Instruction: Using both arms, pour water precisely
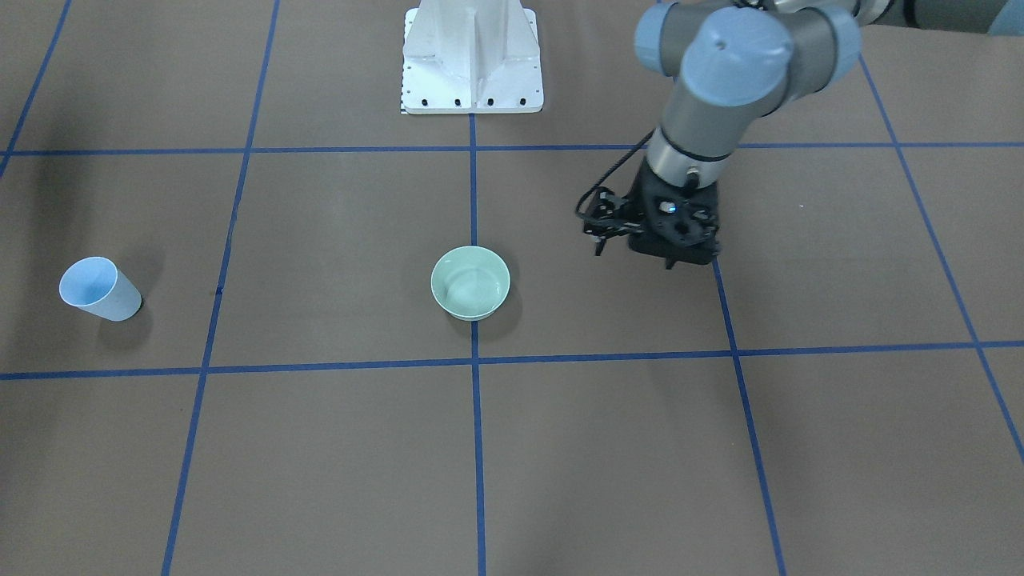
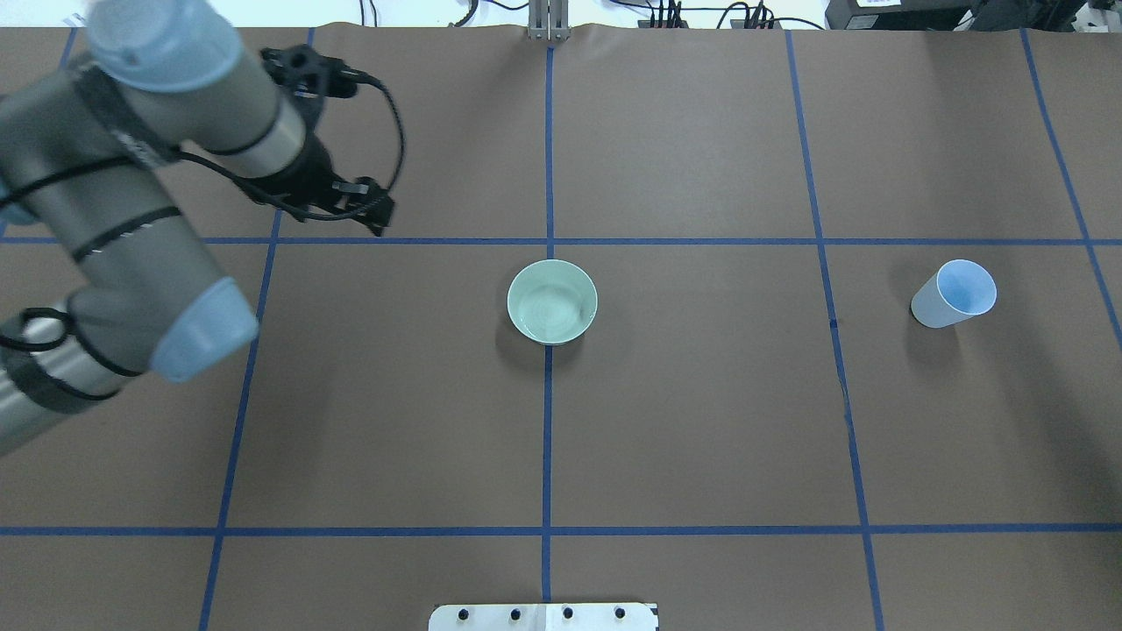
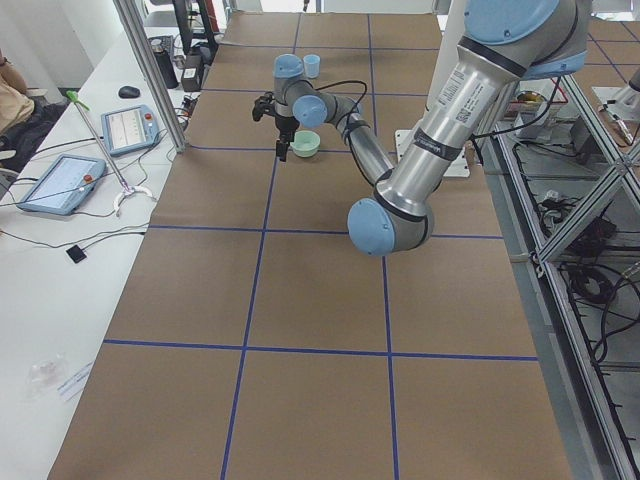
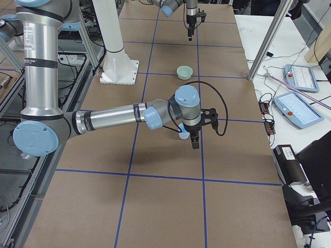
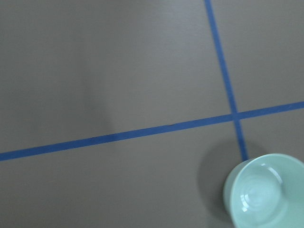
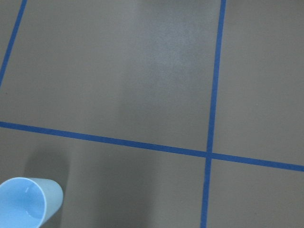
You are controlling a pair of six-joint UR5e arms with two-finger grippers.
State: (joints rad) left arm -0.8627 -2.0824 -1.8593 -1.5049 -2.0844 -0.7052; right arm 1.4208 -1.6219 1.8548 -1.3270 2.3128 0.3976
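The left arm [image 2: 131,237] is seen reaching in over the brown desk [image 2: 701,421], which is marked into squares by blue tape lines [image 2: 841,386]. Its wrist is bent downward, and the left tool [image 2: 379,223] is held above the desk near a crossing of the tape, clear of the surface. Its fingers are wide open and nothing is gripped between them. A pale green bowl [image 2: 552,301] is set upright on the centre tape line, to the right of that tool in the overhead view and apart from it; in the left wrist view the bowl is caught in the lower right corner. A light blue cup [image 2: 955,294] is placed upright on the robot's right side, well apart from the bowl. The right arm [image 4: 108,118] is shown mainly in the exterior right view, with its forearm stretched out over the desk and the right tool [image 4: 195,142] pointed downward, just beside the cup in that view. Whether this tool is wide or narrow cannot be told, but the cup is not touched. A white bolted pedestal [image 1: 472,60] is fixed at the robot's edge of the desk.
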